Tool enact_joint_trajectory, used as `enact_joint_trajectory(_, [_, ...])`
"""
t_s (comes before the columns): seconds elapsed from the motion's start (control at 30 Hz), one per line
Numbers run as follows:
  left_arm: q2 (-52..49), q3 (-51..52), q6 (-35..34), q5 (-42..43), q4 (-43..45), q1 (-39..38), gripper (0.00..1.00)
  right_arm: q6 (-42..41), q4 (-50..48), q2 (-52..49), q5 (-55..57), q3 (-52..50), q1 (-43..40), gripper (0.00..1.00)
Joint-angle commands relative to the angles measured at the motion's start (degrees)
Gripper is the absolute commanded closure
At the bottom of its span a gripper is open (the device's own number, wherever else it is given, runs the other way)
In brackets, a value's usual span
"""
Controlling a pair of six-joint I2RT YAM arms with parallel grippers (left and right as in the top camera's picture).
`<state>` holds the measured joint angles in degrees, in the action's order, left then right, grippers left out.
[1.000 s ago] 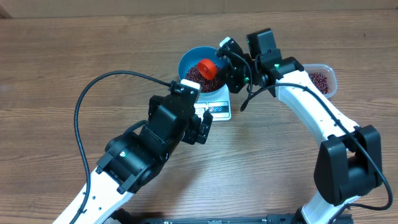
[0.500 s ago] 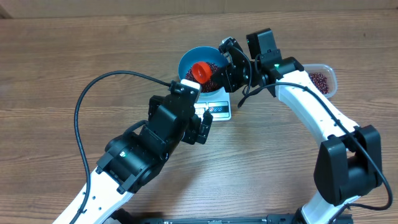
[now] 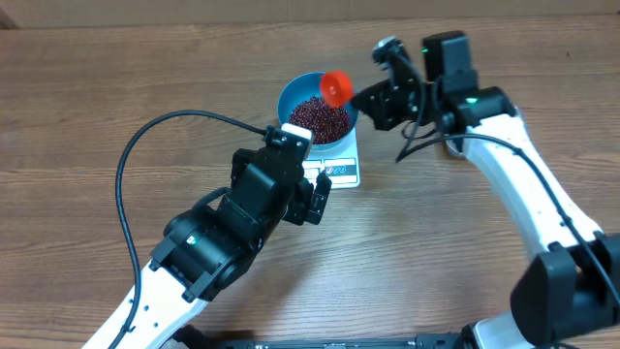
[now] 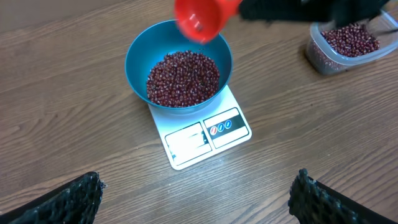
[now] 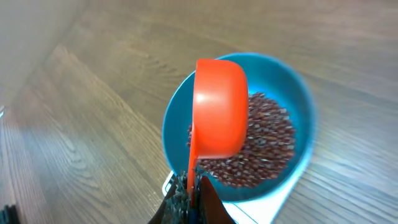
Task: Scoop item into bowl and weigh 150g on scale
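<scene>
The right gripper (image 5: 188, 190) had its fingers pressed together on the thin handle of the red scoop (image 3: 335, 87). The scoop hung tilted above the rim of the blue bowl (image 3: 289, 97), at about 1 o'clock of the bowl in the overhead view. Its mouth looked empty from the left wrist view. The beans (image 4: 182, 78) lay as a heap in the middle of the bowl, and the bowl sat on the white scale (image 4: 208, 134), with the display panel at 6 o'clock. The clear tub (image 4: 347, 43), with more beans in it, stood at 3 o'clock of the bowl, well apart. The left gripper (image 4: 198, 202) waited spread wide at 8 o'clock of the scale and held nothing.

The step in hand seemed to be carrying the emptied scoop to the tub. To do it well, the scoop should pass clear of the bowl's rim (any touch would disturb the reading). The display could not be read here, so the next portions should be small, poured slowly over the heap's centre, with a pause for the scale to settle.
</scene>
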<state>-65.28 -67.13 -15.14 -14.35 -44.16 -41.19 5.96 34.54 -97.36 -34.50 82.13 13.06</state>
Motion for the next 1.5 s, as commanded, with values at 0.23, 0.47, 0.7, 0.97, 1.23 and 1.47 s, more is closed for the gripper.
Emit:
enact_joint_trajectory(0.23, [-0.31, -0.85, -1.18, 0.04, 0.2, 0.39, 0.01, -0.39, 4.63, 4.04, -0.57, 1.64, -8.72, 0.96])
enact_joint_trajectory(0.47, [-0.31, -0.85, -1.18, 0.04, 0.2, 0.39, 0.01, -0.37, 7.96, 4.04, -0.57, 1.64, -13.42, 0.96])
enact_joint_trajectory(0.7, [-0.31, -0.85, -1.18, 0.04, 0.2, 0.39, 0.01, 0.09, 9.31, 4.04, 0.61, 1.64, -18.1, 0.96])
enact_joint_trajectory(0.97, [-0.31, -0.85, -1.18, 0.04, 0.2, 0.39, 0.01, 0.07, 12.22, 4.09, -1.92, 1.64, -22.25, 0.96])
enact_joint_trajectory(1.23, [-0.31, -0.85, -1.18, 0.04, 0.2, 0.39, 0.01, 3.32, 13.55, 4.09, -9.75, 1.62, -20.44, 0.96])
enact_joint_trajectory(1.47, [-0.31, -0.85, -1.18, 0.04, 0.2, 0.39, 0.01, 3.32, 11.8, 4.09, -9.73, 1.62, -14.97, 0.96])
